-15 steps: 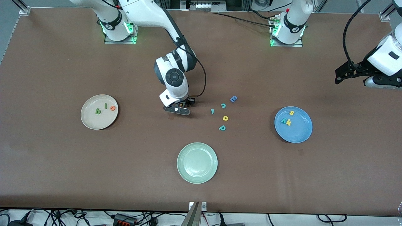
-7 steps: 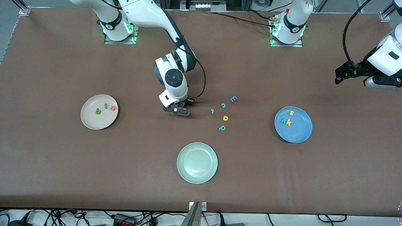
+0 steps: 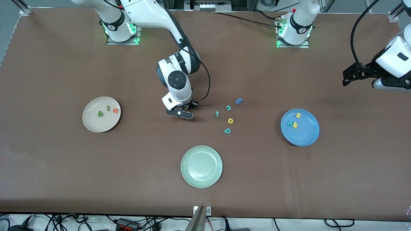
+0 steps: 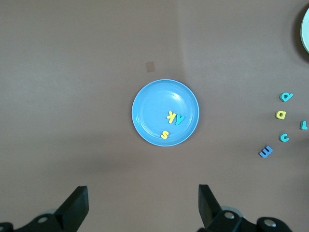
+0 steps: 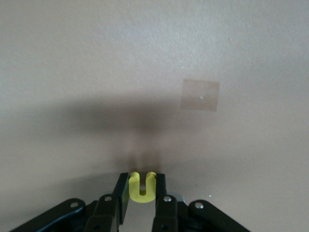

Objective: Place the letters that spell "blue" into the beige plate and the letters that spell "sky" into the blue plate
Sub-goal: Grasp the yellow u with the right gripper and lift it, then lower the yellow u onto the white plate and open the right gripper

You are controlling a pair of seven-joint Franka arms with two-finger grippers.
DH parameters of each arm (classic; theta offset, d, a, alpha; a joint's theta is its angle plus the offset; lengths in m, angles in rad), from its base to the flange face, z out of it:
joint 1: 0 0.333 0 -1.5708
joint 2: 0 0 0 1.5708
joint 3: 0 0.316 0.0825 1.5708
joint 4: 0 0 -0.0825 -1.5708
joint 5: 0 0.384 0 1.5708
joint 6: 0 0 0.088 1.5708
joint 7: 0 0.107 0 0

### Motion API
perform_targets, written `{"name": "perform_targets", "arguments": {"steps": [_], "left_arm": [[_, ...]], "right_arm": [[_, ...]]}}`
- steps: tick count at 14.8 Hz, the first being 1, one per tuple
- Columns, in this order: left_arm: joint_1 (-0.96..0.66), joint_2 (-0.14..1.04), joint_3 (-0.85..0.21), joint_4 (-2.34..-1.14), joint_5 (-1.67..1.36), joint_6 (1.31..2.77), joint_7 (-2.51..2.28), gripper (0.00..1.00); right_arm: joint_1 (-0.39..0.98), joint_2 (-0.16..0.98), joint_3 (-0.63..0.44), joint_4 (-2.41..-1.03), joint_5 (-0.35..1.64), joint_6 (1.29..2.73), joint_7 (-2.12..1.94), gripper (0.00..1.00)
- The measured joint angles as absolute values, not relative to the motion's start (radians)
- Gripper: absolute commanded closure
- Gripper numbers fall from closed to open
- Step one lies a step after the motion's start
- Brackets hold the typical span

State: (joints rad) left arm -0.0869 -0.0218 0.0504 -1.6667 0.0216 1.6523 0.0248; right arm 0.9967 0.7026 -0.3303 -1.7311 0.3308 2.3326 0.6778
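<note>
The fingers [image 5: 160,193] of the right gripper [image 3: 180,111] are pressed against the two sides of the yellow u [image 5: 142,186], so the letter sits gripped between them. This gripper is low over the brown table [image 3: 64,176], near the middle of it, between the beige plate [image 3: 93,123] and the group of loose letters. A small tape patch [image 5: 200,95] lies on the table close to it.

The left gripper [image 4: 143,205] hangs high over the table edge at the left arm's end, its fingers spread wide with nothing between them; this arm waits.

In the beige plate, toward the right arm's end, lie the dark green b [image 3: 100,113], the green l [image 3: 109,108] and the orange e [image 3: 115,110]. In the blue plate [image 3: 305,136], toward the left arm's end, lie the yellow s [image 3: 298,115], the yellow k [image 3: 295,125] and the teal y [image 3: 290,123], the k and y just beside each other.

Between the right gripper and the blue plate rest the blue m, the teal c [image 3: 228,108], the teal l [image 3: 217,113], the yellow a [image 3: 230,120] and the teal p [image 3: 227,130]. The pale green plate [image 3: 188,178] stands nearest to the front edge of the table.
</note>
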Motion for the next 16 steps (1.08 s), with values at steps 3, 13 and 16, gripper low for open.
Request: {"name": "perform_targets", "arguments": {"steps": [3, 13, 16], "left_arm": [[-0.087, -0.022, 0.05, -1.667, 0.022, 1.652, 0.025, 0.0], [-0.087, -0.022, 0.051, -1.667, 0.022, 1.652, 0.025, 0.0], [-0.086, -0.022, 0.051, -1.667, 0.022, 1.649, 0.025, 0.0]], "right_arm": [[0.96, 0.696, -0.344, -1.662, 0.335, 2.218, 0.663, 0.88], [0.758, 0.641, -0.618, -1.722, 0.335, 1.949, 0.038, 0.87], [0.689, 0.619, -0.646, -1.808, 0.335, 1.949, -0.163, 0.87]]}}
